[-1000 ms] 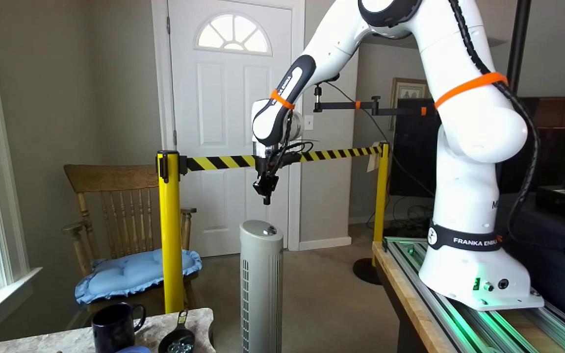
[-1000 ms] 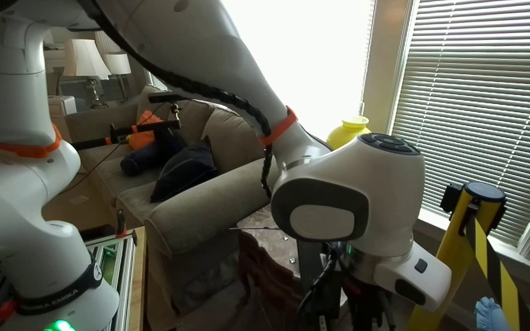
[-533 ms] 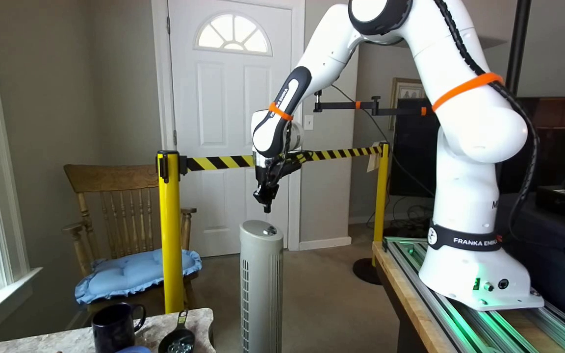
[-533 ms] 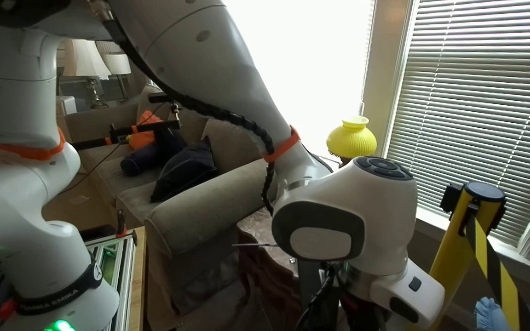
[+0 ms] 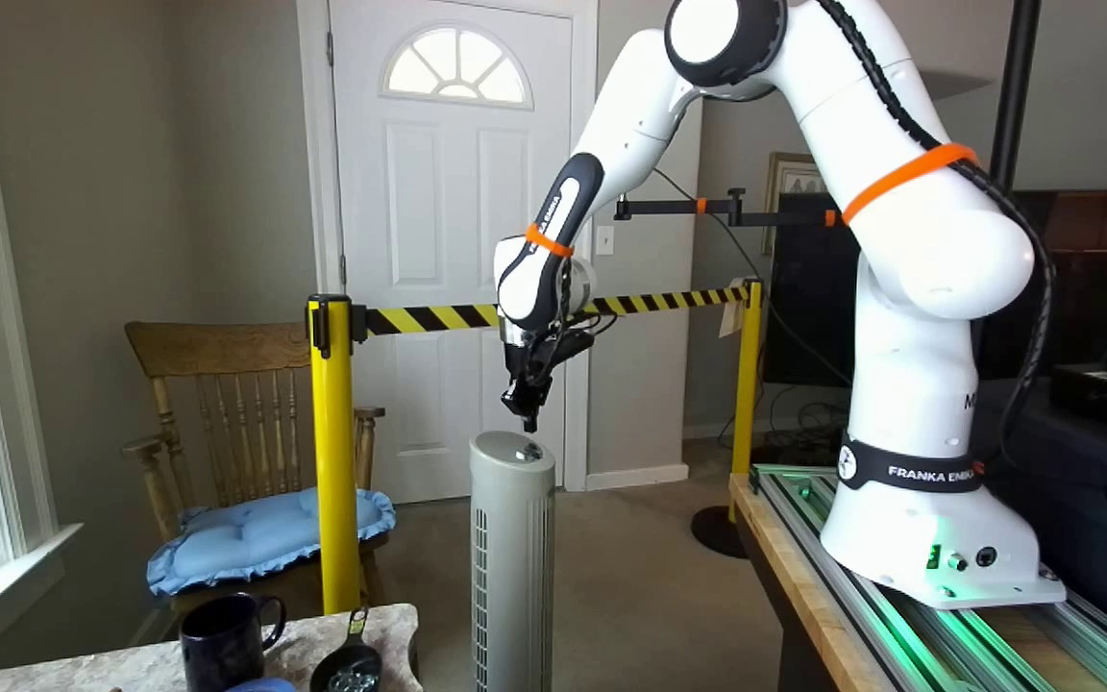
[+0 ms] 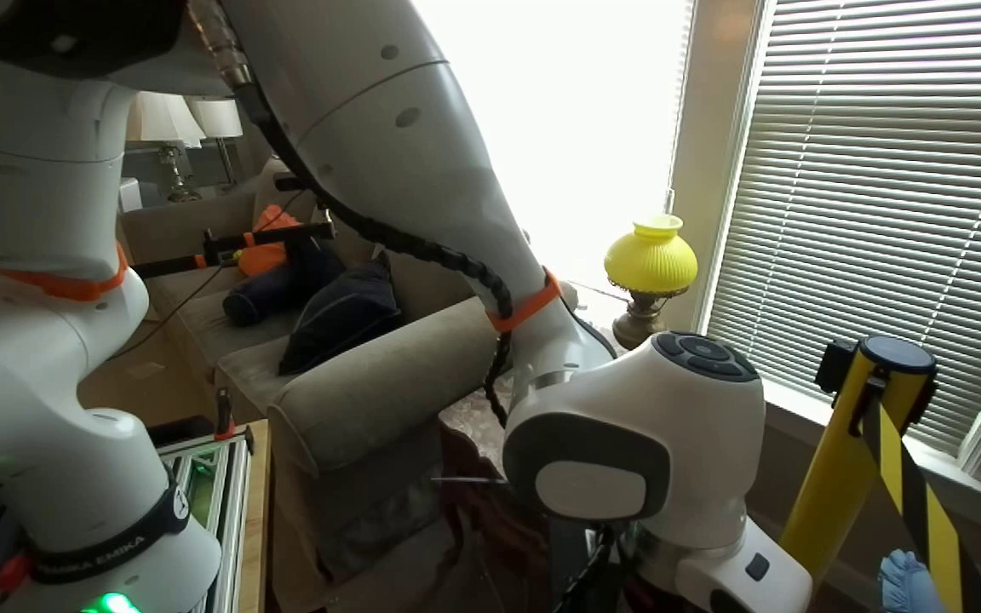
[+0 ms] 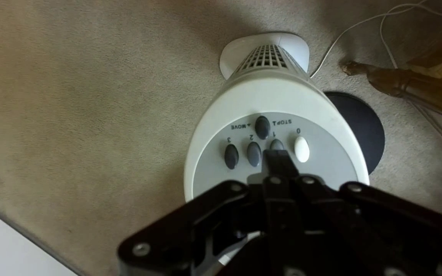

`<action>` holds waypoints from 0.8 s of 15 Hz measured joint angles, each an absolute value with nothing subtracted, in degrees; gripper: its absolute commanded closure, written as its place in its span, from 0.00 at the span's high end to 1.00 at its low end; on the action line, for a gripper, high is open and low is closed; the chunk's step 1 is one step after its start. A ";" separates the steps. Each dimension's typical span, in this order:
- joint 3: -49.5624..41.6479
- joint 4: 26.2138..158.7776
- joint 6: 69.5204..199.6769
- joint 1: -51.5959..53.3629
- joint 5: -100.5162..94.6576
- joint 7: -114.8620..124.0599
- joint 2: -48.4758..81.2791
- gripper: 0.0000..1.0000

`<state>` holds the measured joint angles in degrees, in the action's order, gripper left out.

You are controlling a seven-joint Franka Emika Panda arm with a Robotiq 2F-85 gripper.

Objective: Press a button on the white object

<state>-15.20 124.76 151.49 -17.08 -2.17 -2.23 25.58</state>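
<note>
The end effector (image 5: 530, 423) is closed, its fingertips (image 7: 278, 165) together with nothing showing between them. Just below it stands the fan (image 5: 513, 577), upright; the fingertips look a little above its grey panel (image 7: 243, 171), not yet touching. In the wrist view they cover the near end of the button marked 1 (image 7: 277, 144), with the white button marked 0 (image 7: 302, 149) and the button marked 2 (image 7: 254, 154) close to either side. Which button is wanted isn't stated. Best centre the fingertips on one, lower gently straight down and stop once it gives; sliding sideways could catch a neighbour or rock the fan
</note>
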 measured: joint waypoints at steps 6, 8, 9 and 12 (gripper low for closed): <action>-15.65 123.89 155.06 -16.88 -2.48 -1.11 28.89 0.00; -15.68 123.55 155.29 -16.70 -2.48 -1.04 29.76 0.00; -15.70 123.39 155.35 -16.59 -2.48 -1.00 30.12 0.00; -15.80 122.79 155.44 -16.37 -2.48 -0.75 31.20 0.00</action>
<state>-15.80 122.79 155.44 -16.37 -2.48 -0.75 31.20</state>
